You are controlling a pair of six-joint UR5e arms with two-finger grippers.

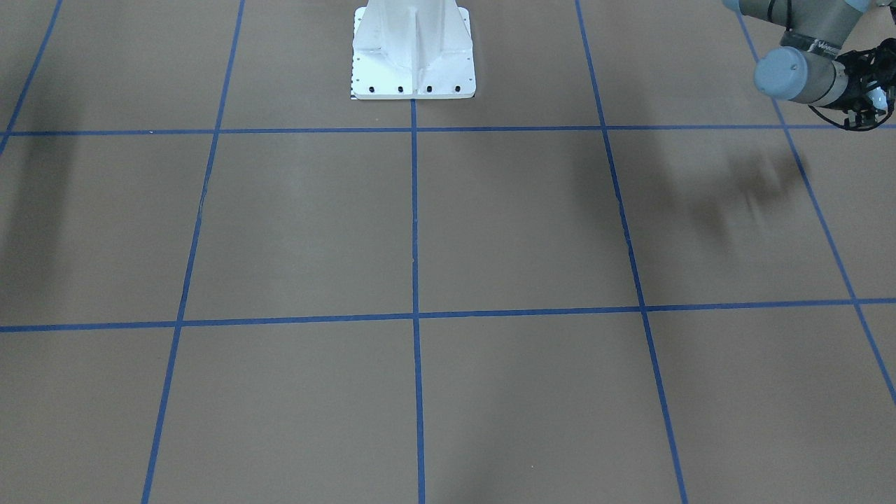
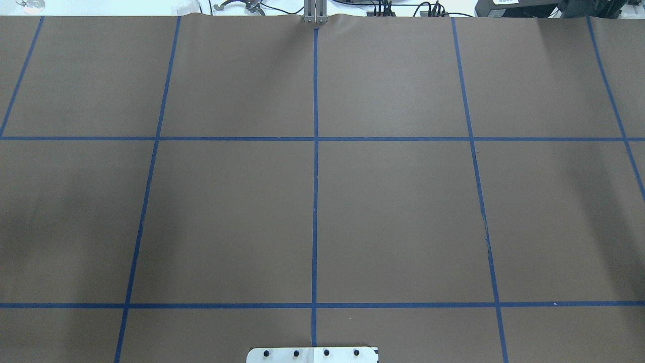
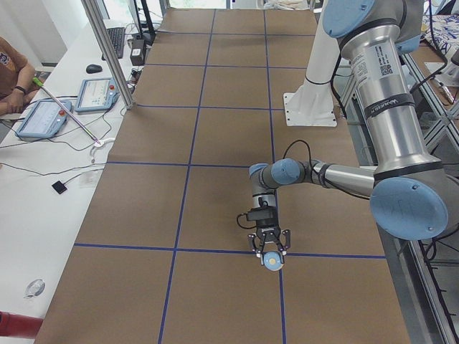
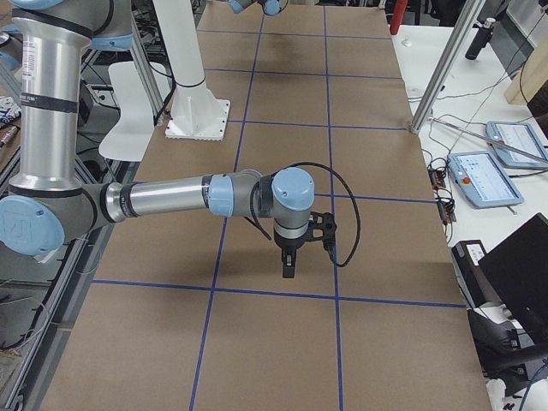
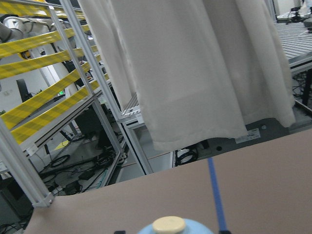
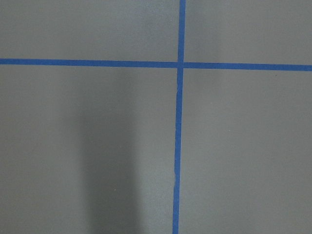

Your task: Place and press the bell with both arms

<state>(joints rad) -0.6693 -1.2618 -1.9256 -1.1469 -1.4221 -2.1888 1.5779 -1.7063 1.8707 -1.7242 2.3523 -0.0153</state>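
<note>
Left claw point(image 3: 271, 252) closed round the bell point(image 3: 272, 263), we find, at the robot's left end of the table point(image 2: 403, 212).
We see its black fingers on either side of the light-blue dome, near a crossing of blue tape lines point(image 3: 215, 250); from its wrist camera the cream button point(image 5: 168, 224) shows at the bottom edge. The bell is held clear of the brown surface. The right claw point(image 4: 289, 267) points down over the table's other end, well apart from the bell; we see it only from the side, so we cannot tell how its jaws stand. Its wrist camera shows brown surface and a tape crossing point(image 6: 179, 64).
</note>
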